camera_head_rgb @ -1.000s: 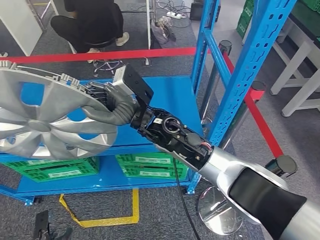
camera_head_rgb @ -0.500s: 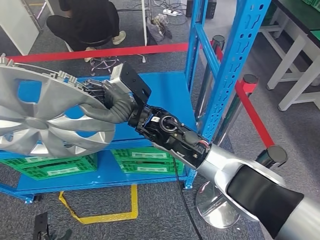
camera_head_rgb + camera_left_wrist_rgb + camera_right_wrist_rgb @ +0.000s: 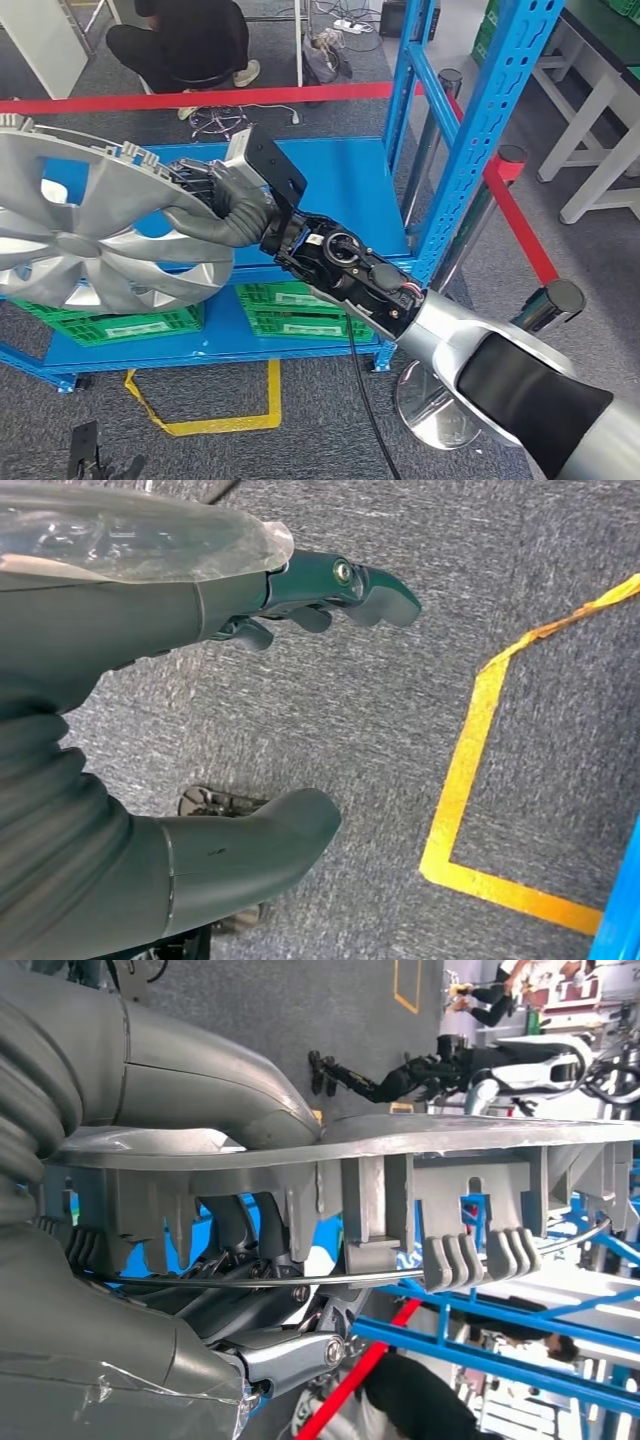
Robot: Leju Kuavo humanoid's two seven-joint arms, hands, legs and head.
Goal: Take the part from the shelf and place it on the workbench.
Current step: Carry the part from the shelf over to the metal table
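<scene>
Right hand (image 3: 226,205) clamped on the rim of the part (image 3: 98,230), a big silver wheel cover with swept spokes, thumb over the face and fingers (image 3: 249,1225) tucked in behind the clip-lined edge. Held out in the air in front of the blue shelf (image 3: 332,195), roughly level with the shelf board, far edge running off the left side of the head view, so no telling how much room is over there. Left hand (image 3: 226,710) hanging over grey carpet (image 3: 362,730), thumb and fingers spread, nothing in it. Tight on the right though: blue shelf upright (image 3: 490,130) just past the forearm, then a chrome post (image 3: 555,305) and red barrier belt (image 3: 521,225) close beside it. Green crates (image 3: 294,310) sitting on the lower board under the arm. Yellow floor tape (image 3: 219,420) marking a box on the carpet in front of the shelf. Person in black (image 3: 189,40) seated beyond the red belt behind the shelf. White table legs (image 3: 596,160) off to the far right, well apart from the arm.
</scene>
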